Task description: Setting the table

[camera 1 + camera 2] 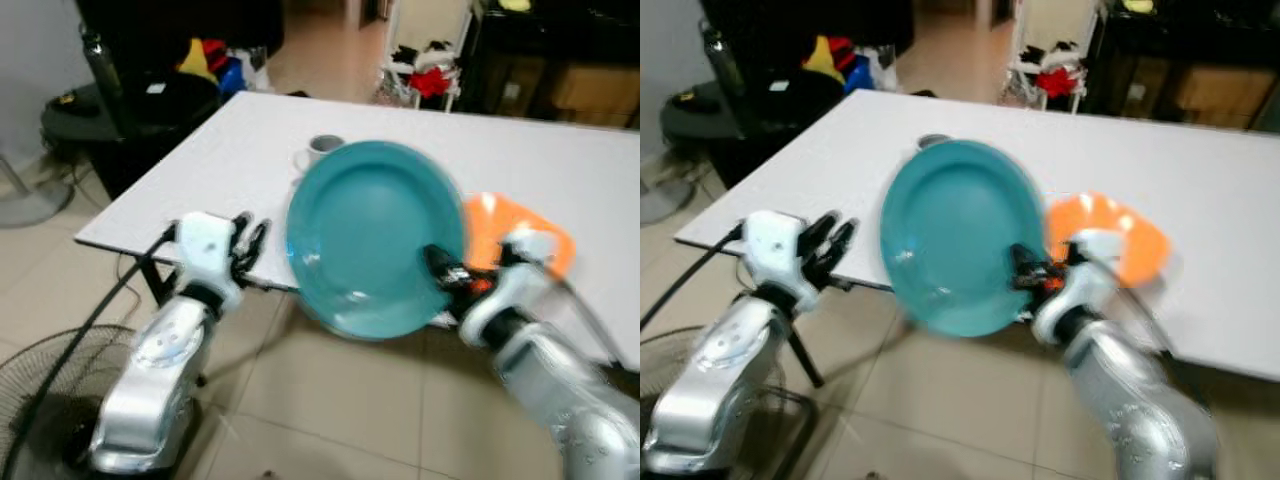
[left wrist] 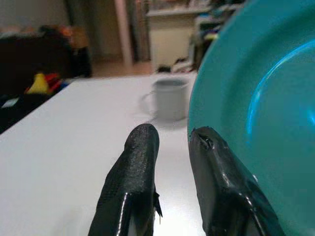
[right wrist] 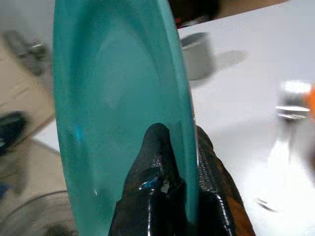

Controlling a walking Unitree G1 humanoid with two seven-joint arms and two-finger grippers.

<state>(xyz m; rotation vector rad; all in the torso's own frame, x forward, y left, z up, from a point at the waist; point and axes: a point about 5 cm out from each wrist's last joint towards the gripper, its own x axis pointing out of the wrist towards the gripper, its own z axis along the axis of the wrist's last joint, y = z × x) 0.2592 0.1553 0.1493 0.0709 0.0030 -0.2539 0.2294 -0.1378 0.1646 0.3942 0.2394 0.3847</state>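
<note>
A teal plate (image 1: 375, 235) is held tilted up above the near edge of the white table (image 1: 560, 170). My right gripper (image 1: 443, 270) is shut on its right rim, one finger (image 3: 155, 157) on each face. My left gripper (image 1: 247, 243) hovers by the table's near edge, just left of the plate, its fingers (image 2: 135, 167) apart with nothing between them. A grey mug (image 1: 318, 151) stands on the table behind the plate. An orange bowl (image 1: 515, 232) lies on the table behind my right wrist.
A dark round side table (image 1: 120, 110) with a bottle and coloured things stands to the far left. A floor fan (image 1: 45, 400) with a black cable sits on the tiled floor at lower left. Dark furniture and a white rack line the back.
</note>
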